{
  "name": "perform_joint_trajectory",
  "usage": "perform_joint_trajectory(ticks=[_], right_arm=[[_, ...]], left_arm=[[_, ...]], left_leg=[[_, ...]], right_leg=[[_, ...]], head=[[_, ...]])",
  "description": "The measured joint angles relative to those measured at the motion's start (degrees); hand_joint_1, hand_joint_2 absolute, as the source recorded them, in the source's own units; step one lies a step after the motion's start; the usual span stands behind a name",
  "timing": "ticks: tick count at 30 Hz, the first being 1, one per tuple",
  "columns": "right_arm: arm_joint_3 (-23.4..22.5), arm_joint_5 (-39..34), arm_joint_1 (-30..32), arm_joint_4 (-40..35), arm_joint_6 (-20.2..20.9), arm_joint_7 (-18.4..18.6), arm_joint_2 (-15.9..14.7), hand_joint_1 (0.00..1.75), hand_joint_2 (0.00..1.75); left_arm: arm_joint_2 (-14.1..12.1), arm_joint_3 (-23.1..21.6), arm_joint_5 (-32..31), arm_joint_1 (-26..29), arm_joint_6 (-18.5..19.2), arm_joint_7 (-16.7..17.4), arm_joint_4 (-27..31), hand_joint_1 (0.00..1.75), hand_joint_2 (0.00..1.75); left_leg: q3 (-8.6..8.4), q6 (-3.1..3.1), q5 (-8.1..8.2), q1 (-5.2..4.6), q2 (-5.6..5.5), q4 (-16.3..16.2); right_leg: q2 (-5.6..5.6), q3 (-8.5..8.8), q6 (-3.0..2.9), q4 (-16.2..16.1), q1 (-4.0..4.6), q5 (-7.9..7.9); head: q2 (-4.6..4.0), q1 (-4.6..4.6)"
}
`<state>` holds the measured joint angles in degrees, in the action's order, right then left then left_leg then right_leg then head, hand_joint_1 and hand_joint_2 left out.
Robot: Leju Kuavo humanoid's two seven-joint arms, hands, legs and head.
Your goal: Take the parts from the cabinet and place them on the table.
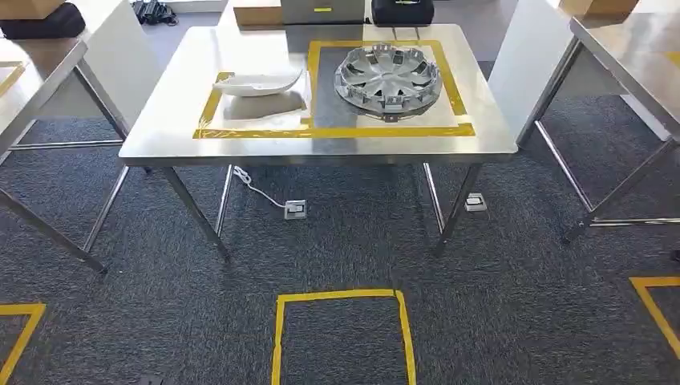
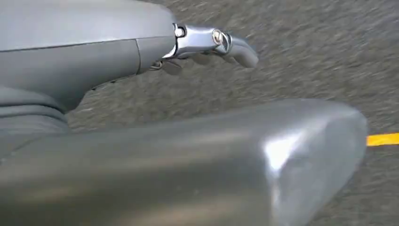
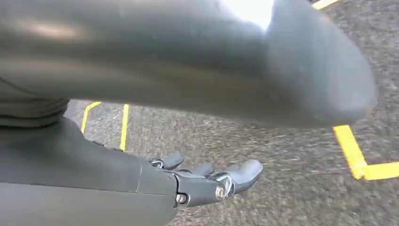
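Head view: we list one steel table [image 1: 160, 120] marked with yellow tape. On it lie a white mirror housing [image 1: 258, 82] in the left taped box and a silver wheel cover [image 1: 388, 78] in the right one, near each other but apart. On the carpet we log a taped square [image 1: 341, 333].

Left wrist view: our left hand [image 2: 207, 44] hangs over carpet, fingers loosely spread, holding nothing.

Right wrist view: our right hand [image 3: 207, 181] likewise, fingers apart and empty, above floor tape [image 3: 355, 153].
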<state>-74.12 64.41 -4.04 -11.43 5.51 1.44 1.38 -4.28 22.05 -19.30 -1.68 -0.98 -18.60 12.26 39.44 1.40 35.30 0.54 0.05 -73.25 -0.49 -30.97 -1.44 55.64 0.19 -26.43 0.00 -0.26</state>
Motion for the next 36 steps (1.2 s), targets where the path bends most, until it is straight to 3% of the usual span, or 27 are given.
perform_joint_trajectory(ticks=[1, 2, 3, 4, 5, 6, 9, 10, 12, 14, 15, 16, 17, 18, 19, 20, 21, 23, 24, 25, 26, 29, 30, 36], right_arm=[[0.09, 0.18, 0.00, 0.00, 0.22, 0.02, 0.00, 0.00, 0.00], [0.13, 0.35, 0.01, 0.00, 0.39, 0.11, 0.00, 0.00, 0.00], [0.13, 0.46, 0.02, 0.00, 0.66, 0.24, 0.02, 0.00, 0.00], [0.15, 0.50, 0.01, 0.00, 0.96, 0.22, 0.07, 0.00, 0.00], [0.15, 0.52, 0.00, 0.00, 1.03, 0.20, 0.07, 0.00, 0.00], [0.17, 0.57, 0.03, 0.00, 1.12, 0.11, 0.07, 0.00, 0.00], [0.17, 0.79, -0.03, 0.00, 1.79, -0.22, 0.07, 0.00, 0.00], [0.17, 0.83, 0.09, 0.00, 1.90, -0.39, 0.09, 0.00, 0.00], [0.20, 1.01, 0.18, 0.00, 2.01, -0.81, 0.09, 0.00, 0.00], [0.24, 1.25, 0.06, 0.00, 2.14, -1.16, 0.09, 0.00, 0.00], [0.24, 1.38, 0.08, 0.00, 2.23, -1.16, 0.09, 0.00, 0.00], [0.26, 1.44, 0.11, 0.00, 2.36, -1.14, 0.09, 0.00, 0.00], [0.26, 1.51, 0.13, 0.00, 2.58, -1.14, 0.09, 0.00, 0.00], [0.28, 1.51, 0.11, 0.00, 2.69, -1.14, 0.09, 0.00, 0.00], [0.31, 1.51, 0.08, 0.00, 2.73, -1.16, 0.09, 0.00, 0.00], [0.33, 1.51, 0.02, 0.00, 2.75, -1.16, 0.02, 0.00, 0.00], [0.33, 1.51, -0.12, 0.00, 2.75, -1.16, -0.09, 0.00, 0.00], [0.35, 1.53, -0.05, 0.00, 2.84, -1.16, -0.09, 0.00, 0.00], [0.35, 1.53, 0.06, 0.00, 2.91, -1.09, -0.09, 0.00, 0.00], [0.35, 1.53, 0.13, 0.00, 3.04, -1.11, -0.09, 0.00, 0.00], [0.35, 1.51, 0.15, 0.00, 3.30, -1.20, -0.09, 0.00, 0.00], [0.35, 1.29, 0.08, 0.00, 4.57, -1.46, -0.09, 0.00, 0.00], [0.35, 1.18, 0.08, 0.00, 5.01, -1.46, -0.09, 0.00, 0.00], [0.35, 0.66, 0.08, 0.00, 7.06, -0.81, 0.13, 0.00, 0.00]], left_arm=[[0.28, 0.02, -0.13, -0.01, 0.50, 1.09, -0.17, 0.00, 0.00], [0.44, 0.02, -0.59, 0.01, 1.04, 2.59, -0.33, 0.00, 0.00], [0.59, 0.02, -1.07, 0.08, 1.60, 4.00, -0.44, 0.00, 0.00], [0.77, 0.02, -1.36, 0.08, 2.05, 5.36, -0.50, 0.00, 0.00], [1.17, 0.02, -1.88, -0.11, 2.49, 6.68, -0.54, 0.00, 0.00], [1.25, 0.02, -2.21, -0.17, 2.86, 7.58, -0.55, 0.00, 0.00], [2.05, 0.02, -2.90, 0.07, 3.88, 9.85, -0.85, 0.00, 0.00], [2.32, 0.02, -2.99, 0.12, 4.50, 10.53, -1.01, 0.00, 0.00], [2.67, 0.02, -3.02, 0.14, 5.62, 11.58, -1.05, 0.00, 0.00], [3.04, 0.02, -3.10, 0.25, 6.62, 12.87, -1.13, 0.00, 0.00], [3.19, 0.02, -3.10, 0.31, 7.10, 13.55, -1.18, 0.00, 0.00], [3.32, 0.02, -3.10, 0.39, 7.56, 14.18, -1.20, 0.00, 0.00], [3.50, 0.04, -3.12, 0.48, 7.95, 14.73, -1.25, 0.00, 0.00], [3.63, 0.04, -3.15, 0.55, 8.24, 15.17, -1.27, 0.00, 0.00], [3.76, 0.04, -3.28, 0.57, 8.37, 15.60, -1.29, 0.00, 0.00], [4.11, 0.04, -3.56, 0.59, 8.50, 15.91, -1.31, 0.00, 0.00], [4.37, 0.04, -3.69, 0.59, 8.72, 16.22, -1.33, 0.00, 0.00], [4.44, 0.04, -4.13, 0.55, 9.31, 16.87, -1.38, 0.00, 0.00], [4.46, 0.07, -4.15, 0.56, 9.44, 17.13, -1.38, 0.00, 0.00], [4.66, 0.07, -4.15, 0.62, 9.48, 17.44, -1.40, 0.00, 0.00], [4.72, 0.07, -4.15, 0.64, 9.57, 17.55, -1.44, 0.00, 0.00], [4.87, 0.48, -4.04, 0.61, 9.57, 17.99, -1.49, 0.00, 0.00], [4.90, 0.67, -3.89, 0.62, 9.57, 18.16, -1.49, 0.00, 1.75], [5.03, 2.12, -3.04, 0.61, 9.44, 18.75, -1.51, 0.00, 1.75]], left_leg=[[-0.67, 0.17, -1.34, 0.08, 0.01, -0.81], [-2.41, 0.28, -3.71, 0.20, 0.02, 0.42], [-5.41, 0.40, -5.95, 0.33, 0.02, 3.87], [-8.92, 0.49, -6.62, 0.47, 0.02, 8.44], [-12.19, 0.56, -3.89, 0.51, -0.01, 13.91], [-13.68, -0.38, -3.15, 0.00, -0.29, 16.32], [-12.32, -1.74, -3.98, -0.19, -0.25, 15.69], [-11.79, -2.51, -4.57, 0.09, 0.05, 15.88], [-10.51, -3.21, -5.57, 0.07, 0.16, 15.86], [-8.95, -3.37, -6.69, -0.05, 0.23, 15.82], [-8.21, -3.40, -7.22, -0.11, 0.25, 15.78], [-7.56, -3.36, -7.69, -0.16, 0.24, 15.73], [-6.81, -3.30, -8.21, -0.21, 0.24, 15.68], [-6.34, -3.21, -8.70, -0.28, 0.22, 15.60], [-5.93, -3.08, -9.11, -0.35, 0.18, 15.55], [-5.75, -2.94, -9.41, -0.25, 0.24, 15.52], [-5.42, -2.53, -9.69, -0.46, 0.26, 15.49], [-5.25, -1.87, -10.28, -0.32, 0.29, 15.51], [-5.22, -3.09, -9.86, -0.55, 0.26, 15.48], [-5.26, -2.89, -10.26, -0.47, 0.39, 15.50], [-5.33, -2.09, -10.43, -0.36, 0.35, 15.61], [-5.35, -1.74, -11.01, -0.25, 0.31, 15.92], [-5.35, -1.59, -11.19, -0.24, 0.28, 16.04], [-5.27, -1.23, -11.54, -0.19, 0.25, 16.19]], right_leg=[[-0.03, -1.05, 0.16, 0.27, -0.08, 0.57], [-0.08, -2.15, 0.36, 0.63, -0.20, 1.12], [-0.10, -3.26, 0.64, 1.04, -0.35, 1.66], [-0.10, -4.17, 0.97, 1.51, -0.47, 2.09], [-0.06, -4.79, 1.40, 2.01, -0.36, 2.46], [-0.08, -5.05, 1.75, 2.34, -0.26, 2.78], [-0.08, -5.06, 2.88, 1.93, -0.39, 4.32], [-0.01, -5.37, 3.28, 2.24, -0.59, 3.95], [0.10, -7.03, 3.81, 6.78, -0.69, -1.87], [0.11, -9.48, 4.19, 15.84, -0.69, -7.81], [0.11, -9.88, 4.19, 19.10, -0.68, -8.72], [0.12, -9.34, 4.10, 19.92, -0.68, -7.94], [0.16, -7.61, 3.89, 18.43, -0.65, -5.87], [0.17, -4.85, 3.56, 14.84, -0.60, -3.61], [0.18, -1.17, 3.08, 9.67, -0.46, -2.32], [0.19, 2.61, 2.42, 4.08, -0.15, -2.83], [0.16, 4.75, 2.11, 0.56, 0.08, -4.69], [0.19, 4.29, 2.01, -0.07, 0.34, -4.40], [0.14, 4.22, 2.29, -0.13, 0.08, -4.28], [0.13, 4.20, 2.05, -0.03, 0.20, -4.28], [0.12, 4.13, 1.83, 0.11, 0.29, -4.26], [0.03, 3.92, 1.40, 0.34, 0.43, -4.01], [0.00, 3.84, 1.27, 0.37, 0.45, -3.92], [0.01, 3.58, 1.07, 0.57, 0.49, -3.78]], head=[[0.00, -0.04], [0.00, -0.04], [0.00, -0.07], [0.00, -0.09], [0.00, -0.28], [0.00, -0.48], [0.00, -0.13], [0.00, -0.24], [0.00, 0.13], [0.00, 0.31], [0.00, 0.33], [0.00, 0.37], [0.00, 0.39], [0.00, 0.39], [0.00, 0.42], [0.00, 0.44], [0.00, 0.44], [0.00, 0.57], [0.00, 0.50], [0.00, 0.33], [0.00, 0.35], [0.00, 0.33], [0.00, 0.33], [0.00, 0.33]])
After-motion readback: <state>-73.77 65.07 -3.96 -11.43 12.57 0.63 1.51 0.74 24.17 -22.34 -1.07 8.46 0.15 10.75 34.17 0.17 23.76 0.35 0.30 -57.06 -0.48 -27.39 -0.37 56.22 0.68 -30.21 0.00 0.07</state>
